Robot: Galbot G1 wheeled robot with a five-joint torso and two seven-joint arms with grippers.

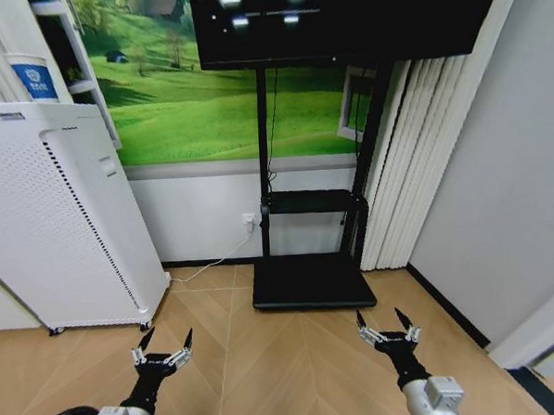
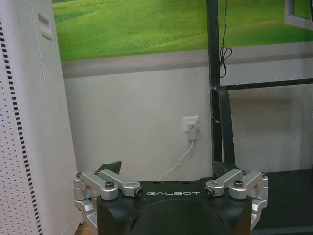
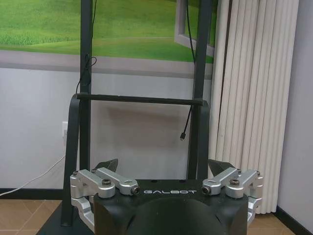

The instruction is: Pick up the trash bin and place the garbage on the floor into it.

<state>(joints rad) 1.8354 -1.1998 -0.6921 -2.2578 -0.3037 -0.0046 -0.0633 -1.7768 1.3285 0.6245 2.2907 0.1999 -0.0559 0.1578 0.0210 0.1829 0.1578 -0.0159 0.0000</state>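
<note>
I see a wood floor (image 1: 294, 355) laid in a herringbone pattern, running back to the wall. Along its left edge stands a white perforated cabinet (image 1: 60, 228) on small feet. At the back, against the wall, the flat black base (image 1: 311, 280) of a screen stand rests directly on the boards, near the middle. A white cable (image 1: 206, 265) trails across the floor from the cabinet's foot to a wall socket. Pale curtains (image 1: 401, 182) reach down to the floor at the back right corner.

2 black grippers, left gripper (image 1: 163, 347) and right gripper (image 1: 387, 326), with pointed black fingertips, silver screwed linkages, white GALBOT lettering, and grey wrist cuffs.
</note>
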